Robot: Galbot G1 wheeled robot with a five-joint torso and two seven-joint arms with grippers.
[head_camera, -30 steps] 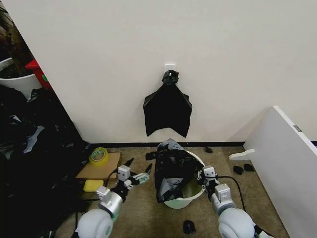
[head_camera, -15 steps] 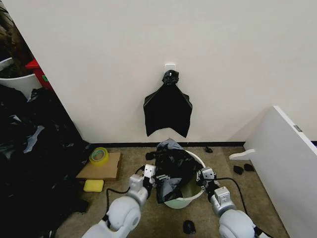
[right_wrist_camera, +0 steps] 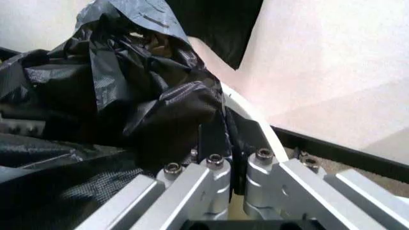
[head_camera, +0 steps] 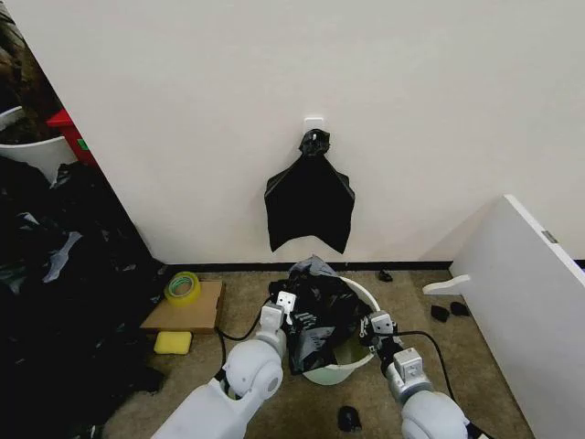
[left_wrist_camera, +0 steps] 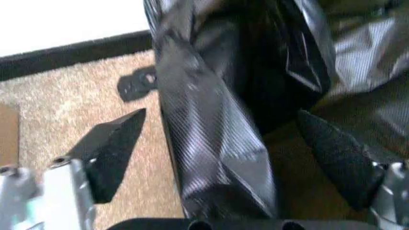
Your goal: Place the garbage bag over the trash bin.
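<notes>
A: Where's the garbage bag (head_camera: 315, 311) relative to the trash bin (head_camera: 364, 366)?

B: Draped over the bin's mouth and down its left outer side, bunched up, with a peak standing above the far rim. The near right part of the rim is bare cream plastic, so I'd judge the bag isn't spread all round yet

A: And the arms?

B: The right gripper (head_camera: 372, 327) sits at the bin's right rim. In its wrist view the two fingers (right_wrist_camera: 214, 139) are pressed together on a fold of the bag, seemingly pinning that edge to the rim. The left gripper (head_camera: 282, 306) is at the bin's left side, fingers spread wide with a hanging fold of the bag (left_wrist_camera: 211, 134) between them, not clamped. My guess: it's lined up to take that side

A: Materials?

B: Thin glossy film, creased and faintly ribbed, likely slippery. The bin is smooth, round and tapered with a rolled rim. Rough brownish carpet (left_wrist_camera: 45, 115) lies beside the bin
</notes>
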